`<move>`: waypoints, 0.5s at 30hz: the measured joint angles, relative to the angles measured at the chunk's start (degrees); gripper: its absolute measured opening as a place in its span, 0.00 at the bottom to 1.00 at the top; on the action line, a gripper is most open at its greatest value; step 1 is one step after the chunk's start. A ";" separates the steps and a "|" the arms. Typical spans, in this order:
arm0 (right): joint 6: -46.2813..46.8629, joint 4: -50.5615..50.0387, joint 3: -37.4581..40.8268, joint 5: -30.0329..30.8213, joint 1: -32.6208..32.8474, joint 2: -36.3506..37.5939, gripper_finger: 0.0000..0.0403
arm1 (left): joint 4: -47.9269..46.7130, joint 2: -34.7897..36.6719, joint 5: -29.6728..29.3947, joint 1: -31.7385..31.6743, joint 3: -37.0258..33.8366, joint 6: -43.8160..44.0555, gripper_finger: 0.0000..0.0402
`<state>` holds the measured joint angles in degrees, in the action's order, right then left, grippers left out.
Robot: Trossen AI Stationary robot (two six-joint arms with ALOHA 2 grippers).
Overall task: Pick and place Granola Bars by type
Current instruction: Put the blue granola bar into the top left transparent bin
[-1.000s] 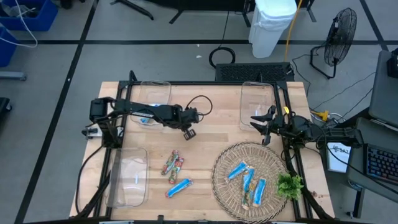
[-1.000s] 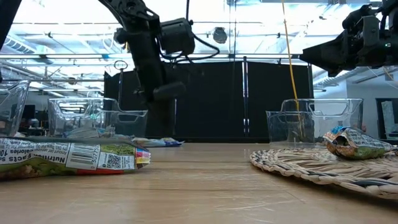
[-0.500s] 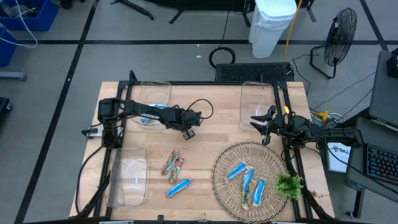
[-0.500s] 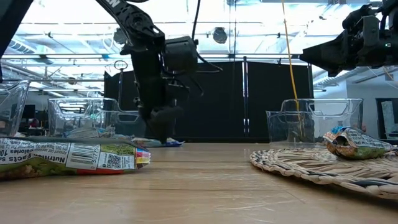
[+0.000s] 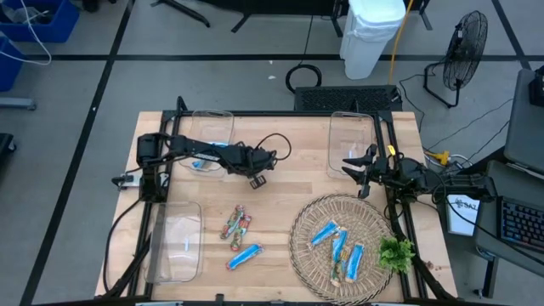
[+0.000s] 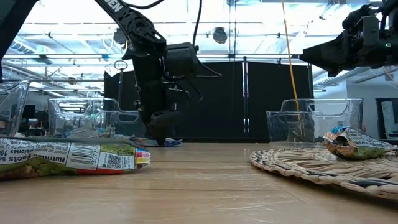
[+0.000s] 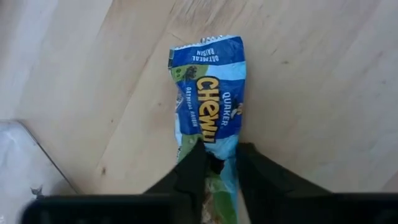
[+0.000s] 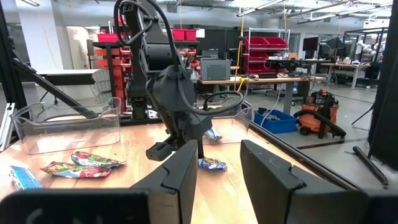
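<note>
The left gripper (image 7: 214, 167) is lowering onto a blue granola bar (image 7: 210, 106) lying flat on the wooden worktop (image 5: 280, 191), just beside the clear bin (image 5: 206, 136) at the far-left corner. A second ago it was hanging higher and slightly nearer the worktop's middle; since then the arm has been reaching down and back toward that bin, and the wrist view now has its two dark fingers (image 7: 189, 174) straddling the wrapper's near end, nearly closed on it. By the look of it the grasp is not yet complete: the bar is still resting on the wood, and the low view is showing the gripper just at the surface.

The right gripper (image 5: 361, 170) is waiting, fingers parted and empty, over the far-right side of the worktop beside the second clear bin (image 5: 350, 140), unmoved over the last second.

Three more blue bars (image 5: 340, 245) are lying on the woven mat (image 5: 306, 255) toward the near-right, with the green sprig (image 5: 396, 252) at its edge. Two multicoloured bars (image 5: 237, 223) and another blue one (image 5: 245, 255) are sitting near the middle of the near edge, beside a third clear bin (image 5: 174, 242) at the near-left. The sorting appears to be at an early stage, with most bars still outside the bins.
</note>
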<state>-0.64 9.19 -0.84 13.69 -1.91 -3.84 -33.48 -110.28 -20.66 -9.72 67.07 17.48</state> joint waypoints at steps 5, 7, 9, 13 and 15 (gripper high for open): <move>0.00 0.00 0.00 0.00 0.02 0.00 0.28 | 0.12 0.03 0.63 0.03 0.02 -0.62 0.03; -0.01 0.00 0.01 0.00 0.02 0.00 0.28 | 0.23 0.03 0.61 0.03 0.02 -0.91 0.04; 0.00 0.00 0.01 0.00 0.02 0.00 0.28 | 0.96 0.05 0.56 0.09 0.02 -1.77 0.05; 0.00 0.00 0.01 0.00 0.02 0.00 0.28 | 3.44 1.60 -0.05 0.84 -0.11 -3.70 0.02; 0.00 0.00 0.00 0.00 0.02 0.01 0.28 | 5.13 3.32 -0.40 1.33 -0.12 -5.39 0.03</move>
<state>-0.64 9.19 -0.84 13.69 -1.89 -3.83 -28.35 -106.96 -21.06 -8.39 66.95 12.09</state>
